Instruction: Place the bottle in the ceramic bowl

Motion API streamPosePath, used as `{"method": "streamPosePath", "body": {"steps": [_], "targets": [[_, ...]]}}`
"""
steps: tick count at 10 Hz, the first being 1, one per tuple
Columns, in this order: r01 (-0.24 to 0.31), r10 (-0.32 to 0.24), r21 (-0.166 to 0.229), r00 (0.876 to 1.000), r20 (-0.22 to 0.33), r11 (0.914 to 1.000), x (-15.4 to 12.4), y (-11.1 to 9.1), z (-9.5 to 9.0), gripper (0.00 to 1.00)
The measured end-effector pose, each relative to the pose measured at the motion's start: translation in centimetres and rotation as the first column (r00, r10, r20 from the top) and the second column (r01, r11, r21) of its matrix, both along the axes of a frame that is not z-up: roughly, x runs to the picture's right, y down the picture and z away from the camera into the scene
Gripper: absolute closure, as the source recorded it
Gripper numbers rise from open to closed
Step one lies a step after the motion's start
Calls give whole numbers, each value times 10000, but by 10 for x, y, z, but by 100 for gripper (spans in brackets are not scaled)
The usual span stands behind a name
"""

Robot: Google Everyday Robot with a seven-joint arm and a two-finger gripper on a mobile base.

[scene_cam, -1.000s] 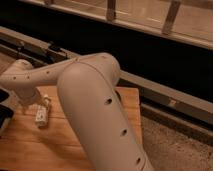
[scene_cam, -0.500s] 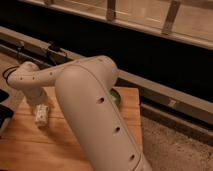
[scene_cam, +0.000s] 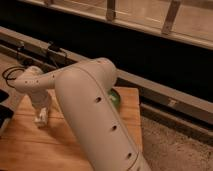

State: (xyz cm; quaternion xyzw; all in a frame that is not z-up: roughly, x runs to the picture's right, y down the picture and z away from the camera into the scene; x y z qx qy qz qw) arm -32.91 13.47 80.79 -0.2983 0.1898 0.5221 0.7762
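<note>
You're working the pick: your hand (scene_cam: 42,109) is hanging open just above the bottle (scene_cam: 40,119), sitting near the bench's (scene_cam: 30,150) left edge. Next, I judge, you're needing a firm close, then a carry to the ceramic bowl (scene_cam: 114,99) near the far right corner.

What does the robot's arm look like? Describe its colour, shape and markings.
The thick, rounded white arm is built of tube-like segments, with small dark round holes along its shell. It narrows toward a pale hand, low at the left over the wooden table.
</note>
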Motion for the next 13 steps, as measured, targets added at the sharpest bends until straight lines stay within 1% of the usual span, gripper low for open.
{"method": "streamPosePath", "body": {"steps": [1,4,5,6,7,9,10,11,12,13], "targets": [[140,-139,-55,9996,234,9999,-13,4,-3,35],[556,-545,-150,9962,687,9983,-42,9,-8,35],[739,-715,-244,9937,861,9970,-53,13,-7,35],[789,-759,-320,9933,873,9964,-56,15,-2,35],[865,-832,-394,9934,785,9955,-55,17,6,35],[1080,-1055,-560,9933,465,9926,-55,30,29,35],[1087,-1074,-640,9939,236,9920,-50,33,43,35],[917,-918,-784,9958,16,9927,-43,35,56,35],[782,-795,-868,9968,-117,9932,-38,37,63,37],[583,-606,-895,9979,-235,9943,-36,39,67,45]]}}
